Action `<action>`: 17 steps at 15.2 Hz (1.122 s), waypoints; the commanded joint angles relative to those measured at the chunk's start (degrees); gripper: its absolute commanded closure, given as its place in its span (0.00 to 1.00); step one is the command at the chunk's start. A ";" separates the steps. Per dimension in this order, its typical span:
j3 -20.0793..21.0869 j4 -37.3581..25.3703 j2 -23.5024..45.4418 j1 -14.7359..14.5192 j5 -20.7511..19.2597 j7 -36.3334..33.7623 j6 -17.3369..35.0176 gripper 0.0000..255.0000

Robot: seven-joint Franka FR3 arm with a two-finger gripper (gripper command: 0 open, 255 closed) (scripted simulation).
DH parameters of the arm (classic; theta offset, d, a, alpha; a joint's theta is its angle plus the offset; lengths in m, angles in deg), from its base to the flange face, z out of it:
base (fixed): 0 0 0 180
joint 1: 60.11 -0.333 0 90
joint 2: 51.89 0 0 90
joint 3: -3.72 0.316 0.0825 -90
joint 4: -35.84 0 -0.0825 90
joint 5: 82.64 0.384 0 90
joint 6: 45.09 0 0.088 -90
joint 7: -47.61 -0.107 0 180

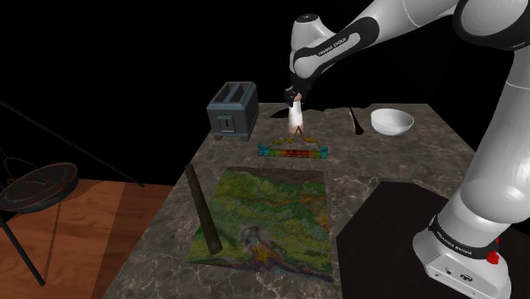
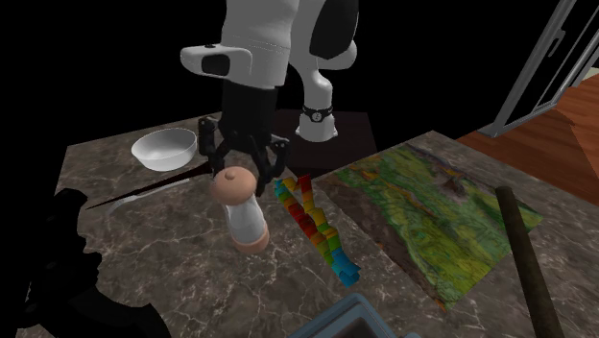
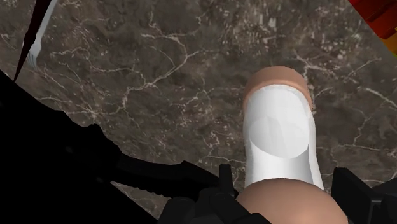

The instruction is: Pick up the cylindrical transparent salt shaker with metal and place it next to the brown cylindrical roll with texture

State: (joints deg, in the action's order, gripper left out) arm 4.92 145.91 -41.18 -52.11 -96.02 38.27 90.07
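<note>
My claw point(image 2: 242, 173) is clamped on the cap of the salt shaker point(image 2: 246, 216), over the tabletop point(image 1: 382, 170), well apart from the brown roll point(image 1: 204, 208). Grasp looks done; carrying and placing remain.

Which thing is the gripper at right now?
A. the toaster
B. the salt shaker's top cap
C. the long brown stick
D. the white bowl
B: in the second exterior view the gripper clasps the tan top cap of the salt shaker, away from the other things.
</note>
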 commanded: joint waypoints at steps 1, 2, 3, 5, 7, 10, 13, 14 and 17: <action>0.06 -0.75 -0.63 0.05 0.31 0.44 -1.35 1.00; 0.09 -1.17 -0.91 0.05 0.45 0.62 -2.04 1.00; 0.12 -1.61 -1.17 0.05 0.59 0.79 -2.73 1.00; 0.18 -2.52 -1.67 0.05 0.84 1.13 -4.11 1.00; 0.24 -3.49 -2.12 0.04 1.09 1.47 -5.51 1.00; 0.31 -5.04 -2.71 0.03 1.43 1.95 -7.62 1.00; 0.37 -6.72 -3.20 0.01 1.74 2.41 -9.76 1.00; 0.39 -7.30 -3.34 0.01 1.83 2.56 -10.48 1.00; 0.44 -9.15 -3.69 -0.02 2.10 2.99 -12.65 1.00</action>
State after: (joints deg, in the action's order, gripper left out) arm 5.37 137.63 -44.88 -52.16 -94.05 41.00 78.27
